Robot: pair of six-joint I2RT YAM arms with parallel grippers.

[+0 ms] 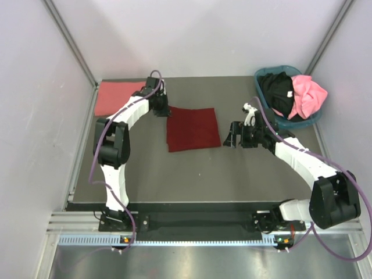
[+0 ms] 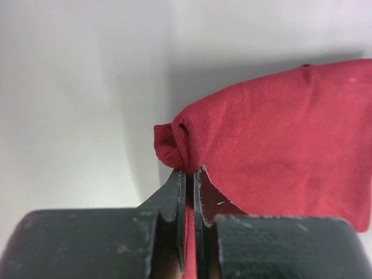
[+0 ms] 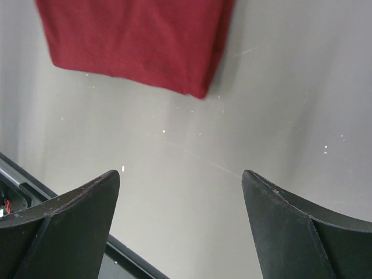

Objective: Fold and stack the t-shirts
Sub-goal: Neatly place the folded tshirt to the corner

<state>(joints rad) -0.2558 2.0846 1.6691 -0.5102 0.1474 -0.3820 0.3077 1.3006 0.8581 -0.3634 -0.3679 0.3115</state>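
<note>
the left gripper [image 2: 189, 171] is clenching the far left corner of the maroon shirt [image 1: 192, 129], which is lying folded on the middle of the table [image 1: 192, 174]. the right gripper [image 3: 180, 180] is hanging wide open just right of it, gripping nothing. the salmon shirt [image 1: 116, 97] is lying flat at the far left. the black shirt [image 1: 278, 92] and pink shirt [image 1: 307, 96] are sitting in the basket [image 1: 308, 122].

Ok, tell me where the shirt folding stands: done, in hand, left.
Done: the salmon-pink shirt lies folded flat at the far left corner of the table. In hand: the maroon shirt is a folded rectangle mid-table; the left gripper is shut on its corner, the right gripper open beside it, holding nothing. Left: the black shirt and bright pink shirt lie crumpled in the basket, and nothing is stacked yet.
</note>
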